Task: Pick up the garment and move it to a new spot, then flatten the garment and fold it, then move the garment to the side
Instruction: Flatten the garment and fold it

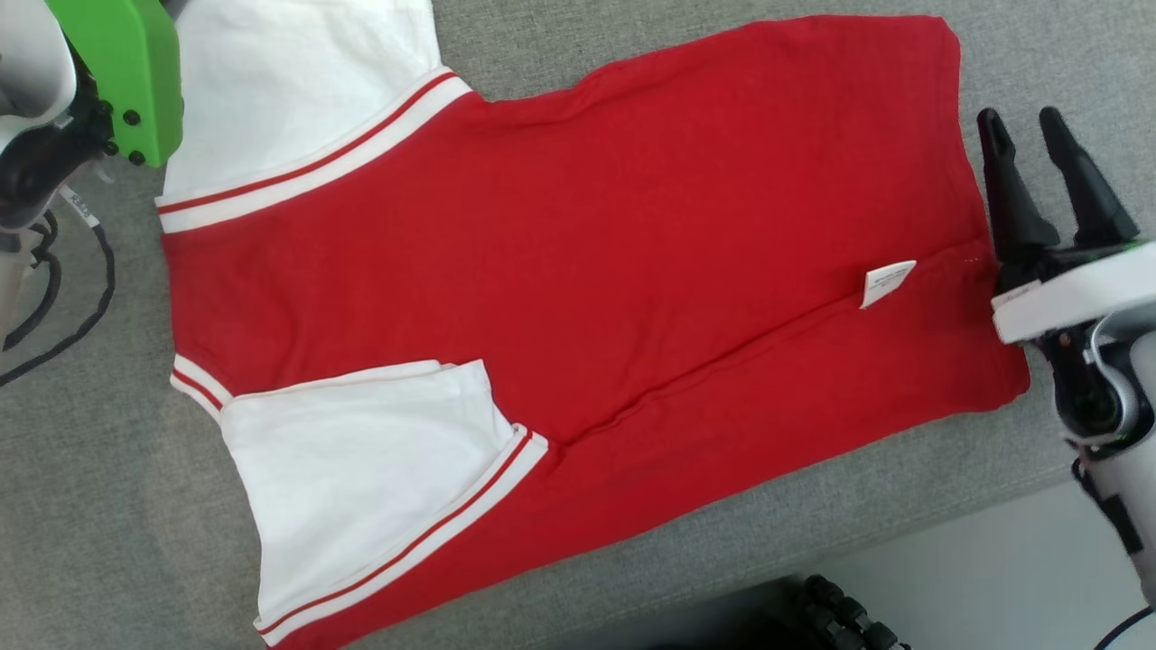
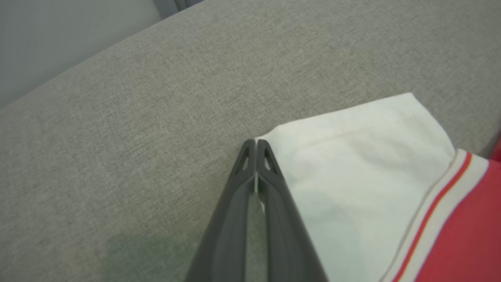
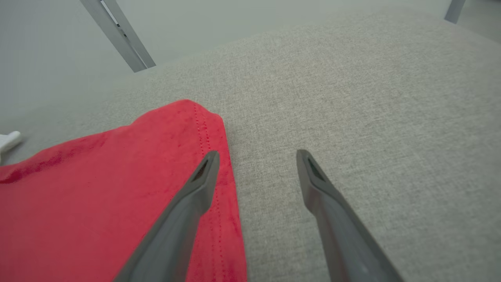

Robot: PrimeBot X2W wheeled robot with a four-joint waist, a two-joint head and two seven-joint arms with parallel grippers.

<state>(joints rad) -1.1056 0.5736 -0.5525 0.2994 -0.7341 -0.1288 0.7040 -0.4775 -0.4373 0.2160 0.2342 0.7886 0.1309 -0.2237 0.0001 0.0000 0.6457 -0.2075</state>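
The garment [image 1: 578, 262], a red shirt with white sleeves and red-striped white trim, lies partly folded on the grey cloth surface [image 1: 108, 506]. A white label [image 1: 887, 282] sticks up near its right end. My left gripper [image 2: 255, 143] is shut at the corner of the far white sleeve [image 2: 352, 164], and a sliver of white cloth shows between its fingers. In the head view that arm's green housing [image 1: 126, 72] sits at the top left beside this sleeve [image 1: 289, 81]. My right gripper [image 1: 1020, 126] [image 3: 256, 156] stands open at the red hem's corner [image 3: 203, 129], one finger over the cloth and one over the bare surface.
The grey surface ends at the lower right, with pale floor [image 1: 993, 578] beyond. A black cable [image 1: 63, 316] loops at the left edge. Something dark and ribbed [image 1: 840, 614] sits below the front edge. Grey metal legs [image 3: 121, 37] stand past the far side.
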